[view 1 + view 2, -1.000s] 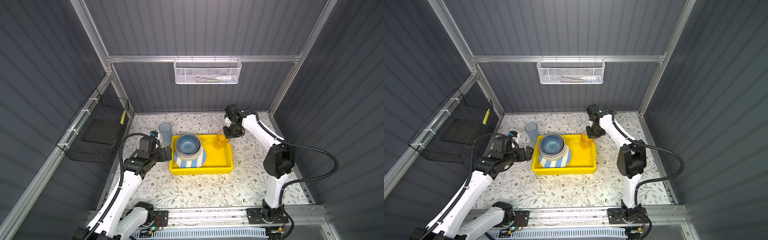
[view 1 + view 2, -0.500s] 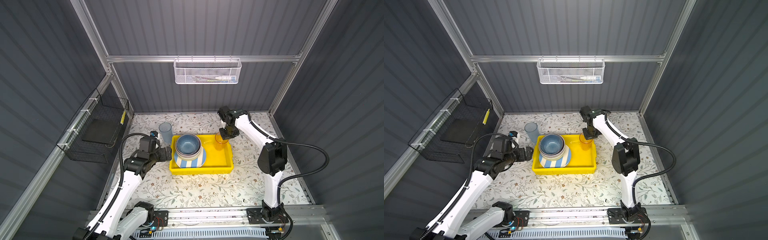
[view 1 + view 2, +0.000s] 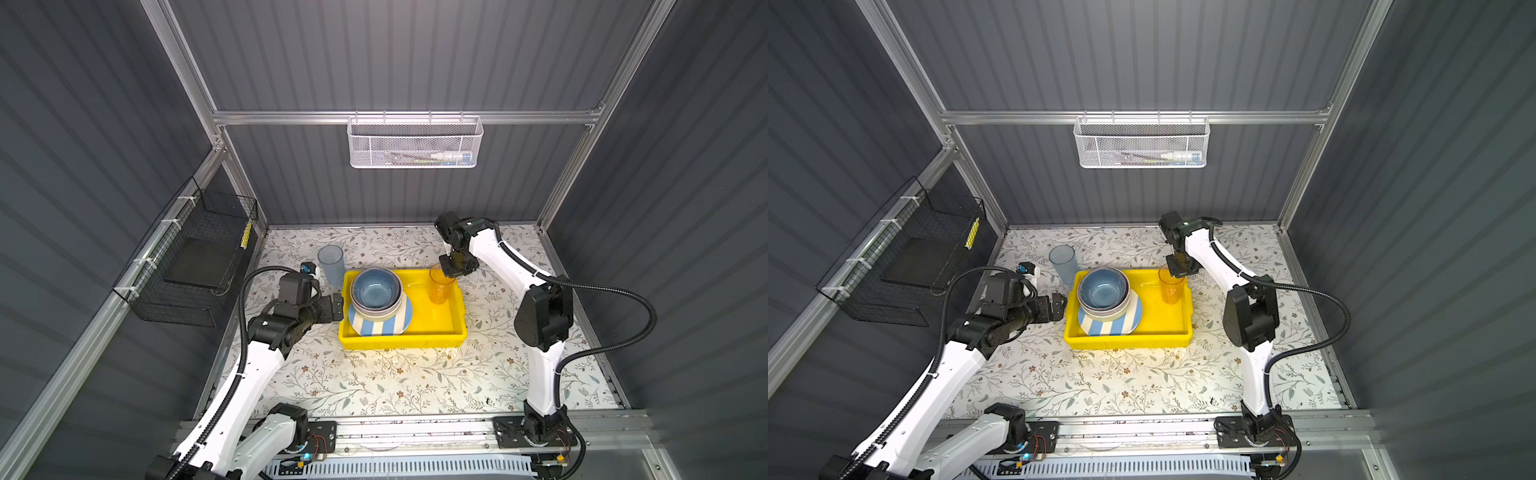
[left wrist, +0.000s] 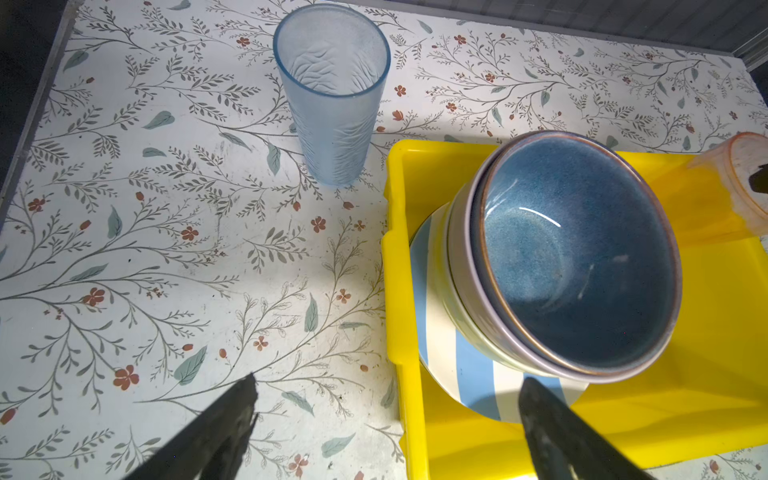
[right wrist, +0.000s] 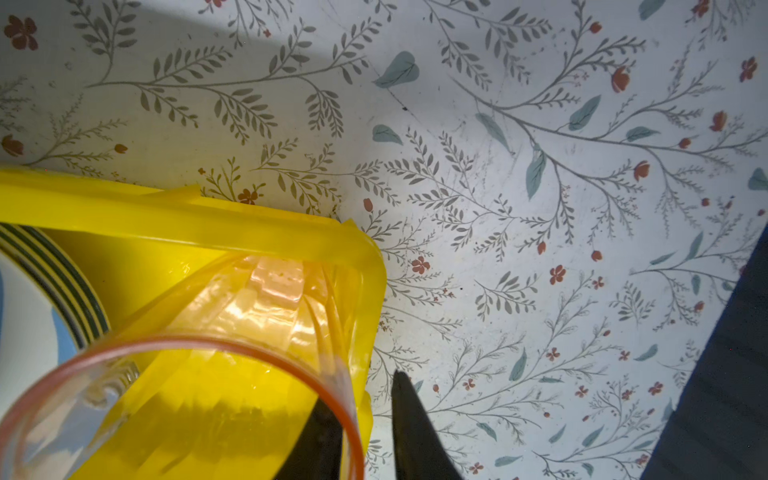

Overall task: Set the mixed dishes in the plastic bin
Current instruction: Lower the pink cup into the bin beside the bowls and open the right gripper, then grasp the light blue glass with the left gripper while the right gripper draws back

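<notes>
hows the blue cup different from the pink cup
The blue cup stands on the table, just outside the yellow bin; the pink cup stands inside the bin, in a far corner. The right tool straddles the pink cup's rim, one finger inside; no tool touches the blue cup. The blue cup looks frosted, the pink cup clearer. Both are upright, see-through and empty.

Three nested bowls [image 3: 376,291]; one blue tumbler [image 3: 331,264]; one pink tumbler [image 3: 440,286]; one striped plate [image 3: 382,326]; one yellow bin [image 3: 415,341].
</notes>
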{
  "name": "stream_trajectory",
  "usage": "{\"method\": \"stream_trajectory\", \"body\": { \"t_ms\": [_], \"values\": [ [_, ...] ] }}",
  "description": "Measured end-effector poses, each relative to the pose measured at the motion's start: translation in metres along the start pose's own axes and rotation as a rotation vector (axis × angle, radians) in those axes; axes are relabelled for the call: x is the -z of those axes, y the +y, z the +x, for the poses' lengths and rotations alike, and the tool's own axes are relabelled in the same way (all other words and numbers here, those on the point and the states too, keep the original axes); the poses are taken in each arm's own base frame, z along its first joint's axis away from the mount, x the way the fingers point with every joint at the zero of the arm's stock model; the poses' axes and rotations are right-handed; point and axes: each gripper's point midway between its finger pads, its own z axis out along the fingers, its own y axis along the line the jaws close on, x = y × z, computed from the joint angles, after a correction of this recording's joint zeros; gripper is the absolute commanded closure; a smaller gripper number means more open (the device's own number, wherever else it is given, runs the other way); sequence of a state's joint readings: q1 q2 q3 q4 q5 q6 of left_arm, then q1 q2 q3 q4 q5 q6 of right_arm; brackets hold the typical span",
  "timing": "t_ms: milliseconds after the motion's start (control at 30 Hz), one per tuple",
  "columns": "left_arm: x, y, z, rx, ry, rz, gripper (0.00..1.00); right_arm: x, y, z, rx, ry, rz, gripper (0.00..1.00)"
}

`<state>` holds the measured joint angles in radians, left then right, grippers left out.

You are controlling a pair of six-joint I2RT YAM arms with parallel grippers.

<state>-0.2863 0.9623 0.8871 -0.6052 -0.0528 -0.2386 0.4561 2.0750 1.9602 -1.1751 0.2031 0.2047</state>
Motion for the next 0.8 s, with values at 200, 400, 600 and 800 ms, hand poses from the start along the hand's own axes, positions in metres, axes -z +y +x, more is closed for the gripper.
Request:
{"method": "stream_trajectory", "body": {
  "t_ms": [200, 400, 600, 800],
  "values": [
    [0.000, 0.000, 0.000, 0.000, 0.000, 0.000, 0.00, 0.002, -0.001, -0.003, 0.004, -0.016, 0.008, 0.66],
    [-0.001, 0.001, 0.000, 0.001, 0.001, -0.008, 0.00, 0.034, -0.004, -0.008, -0.015, -0.127, -0.035, 0.55],
    [-0.008, 0.006, -0.010, -0.001, 0.019, -0.054, 0.01, 0.089, -0.006, -0.007, -0.029, -0.313, -0.124, 0.39],
    [-0.012, 0.012, -0.053, -0.012, 0.009, -0.144, 0.05, 0.099, -0.004, 0.014, -0.042, -0.420, -0.189, 0.32]
  ]
}}
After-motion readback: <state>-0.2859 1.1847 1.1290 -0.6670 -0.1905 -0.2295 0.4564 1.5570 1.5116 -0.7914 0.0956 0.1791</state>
